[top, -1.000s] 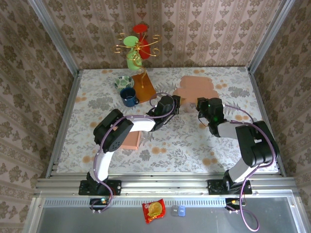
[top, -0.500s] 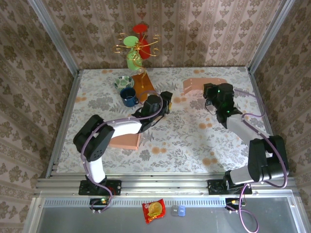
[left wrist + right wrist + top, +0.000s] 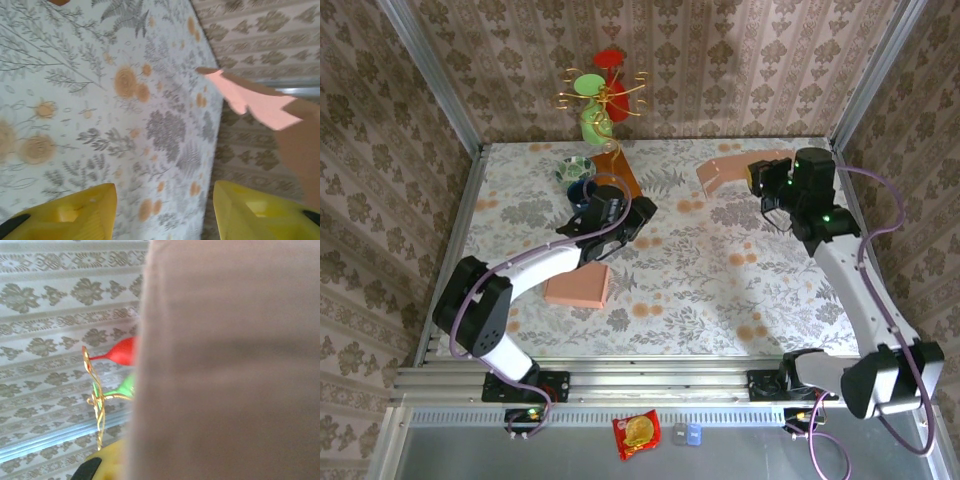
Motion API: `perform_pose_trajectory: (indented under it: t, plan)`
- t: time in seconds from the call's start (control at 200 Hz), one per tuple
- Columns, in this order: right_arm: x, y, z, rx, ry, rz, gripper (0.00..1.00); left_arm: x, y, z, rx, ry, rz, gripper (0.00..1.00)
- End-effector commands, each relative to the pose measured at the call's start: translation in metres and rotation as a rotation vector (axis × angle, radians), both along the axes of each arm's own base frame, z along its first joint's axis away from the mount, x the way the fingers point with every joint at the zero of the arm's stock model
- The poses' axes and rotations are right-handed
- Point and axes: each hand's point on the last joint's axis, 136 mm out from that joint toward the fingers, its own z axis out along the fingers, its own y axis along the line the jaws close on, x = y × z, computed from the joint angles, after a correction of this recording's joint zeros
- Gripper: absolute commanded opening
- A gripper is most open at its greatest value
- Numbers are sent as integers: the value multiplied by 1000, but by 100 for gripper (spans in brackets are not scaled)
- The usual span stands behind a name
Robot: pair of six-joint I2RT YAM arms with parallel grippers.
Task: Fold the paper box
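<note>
Floral tablecloth [image 3: 720,290] below, patterned wallpaper [image 3: 770,60] all round. My right pincer [image 3: 763,182] is clenched on the paper box [image 3: 725,170], gripping it near the table's far right corner, cardboard close against my wrist camera. My left pincer [image 3: 165,192] hangs released, fingers apart over bare cloth, well apart from the box, to its left.
</note>
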Motion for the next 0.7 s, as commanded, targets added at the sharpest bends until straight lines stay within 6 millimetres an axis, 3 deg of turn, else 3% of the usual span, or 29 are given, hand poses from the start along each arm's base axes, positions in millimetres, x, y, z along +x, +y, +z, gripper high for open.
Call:
perform_pose_trajectory:
  t: [0.0, 0.155, 0.31, 0.475, 0.695]
  plan:
    - [-45, 0, -9, -32, 132, 34, 0, -12, 4, 12, 102, -53, -126, 53]
    - [-85, 2, -13, -9, 238, 25, 0, -20, 5, 16, 184, -76, -222, 51]
    - [-106, 11, -21, 45, 333, -18, 0, -31, 9, 15, 230, -80, -279, 50]
    - [-94, 17, -43, 78, 449, -65, 0, -39, 11, 8, 232, -50, -302, 49]
    - [-55, 24, -69, 65, 545, -96, 0, -47, 12, 4, 228, -23, -325, 48]
